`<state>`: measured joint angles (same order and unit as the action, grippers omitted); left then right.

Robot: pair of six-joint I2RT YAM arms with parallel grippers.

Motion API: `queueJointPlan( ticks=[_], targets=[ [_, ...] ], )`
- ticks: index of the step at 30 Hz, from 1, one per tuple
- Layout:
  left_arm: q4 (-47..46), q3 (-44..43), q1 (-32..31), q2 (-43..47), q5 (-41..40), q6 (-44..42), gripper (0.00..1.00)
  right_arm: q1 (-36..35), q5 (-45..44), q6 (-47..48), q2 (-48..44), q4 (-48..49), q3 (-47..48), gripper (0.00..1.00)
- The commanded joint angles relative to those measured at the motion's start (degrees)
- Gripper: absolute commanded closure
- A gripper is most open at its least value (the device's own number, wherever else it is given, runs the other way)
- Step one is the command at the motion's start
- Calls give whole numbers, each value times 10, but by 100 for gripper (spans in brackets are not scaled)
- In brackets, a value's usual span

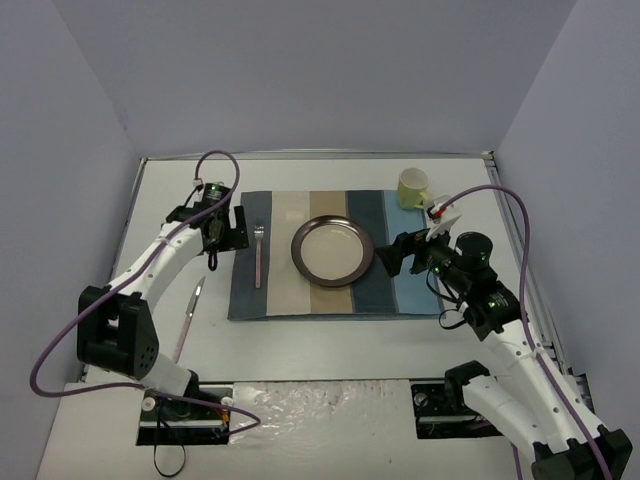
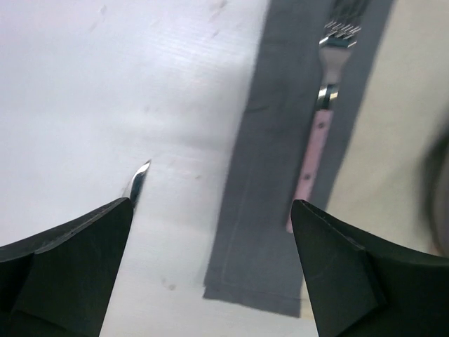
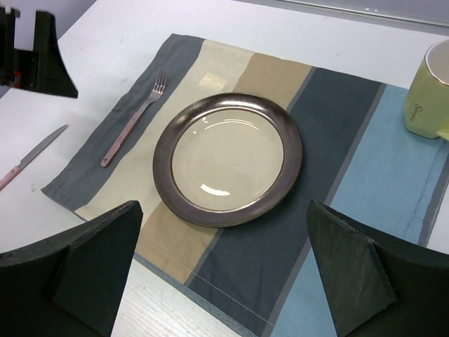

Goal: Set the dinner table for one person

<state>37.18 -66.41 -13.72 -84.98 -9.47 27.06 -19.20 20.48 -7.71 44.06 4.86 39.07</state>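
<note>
- Left tool (image 2: 212,203) jaws apart, empty, over the placemat (image 1: 280,295) left edge, clear of the fork (image 1: 258,255) lying there.
- Right tool (image 3: 224,207) jaws apart, empty, probably waiting over placemat's right side.
- Knife (image 1: 190,310) off placemat's left, likely next.
- Surface (image 1: 330,340) under placemat.

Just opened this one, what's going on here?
Two robot arms are laying a place setting on the white table. A striped placemat holds a plate at its middle, a pink-handled fork to the plate's left, and a yellow mug at its far right corner. The left gripper hangs open over the mat's left edge beside the fork, holding nothing. The right gripper is open and empty too. A knife lies on bare table left of the mat.
</note>
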Motion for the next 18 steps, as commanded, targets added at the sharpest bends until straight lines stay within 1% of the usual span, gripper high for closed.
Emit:
queueJointPlan(
  ticks=[1, 4, 9, 13, 18],
  targets=[
    [10, 66, 31, 45, 14, 13, 6, -3, 19, -4, -12, 35, 3, 0],
    [7, 108, 51, 76, 16, 18, 6, -3, 23, -7, -20, 35, 2, 0],
    [6, 155, 81, 87, 27, 20, 6, -3, 27, -9, -38, 36, 0, 0],
    [14, 164, 102, 76, 34, 6, 6, -3, 29, -10, -46, 36, -4, 0],
    [25, 152, 117, 56, 48, -20, 8, -4, 32, -13, -51, 37, -8, 0]
  ],
)
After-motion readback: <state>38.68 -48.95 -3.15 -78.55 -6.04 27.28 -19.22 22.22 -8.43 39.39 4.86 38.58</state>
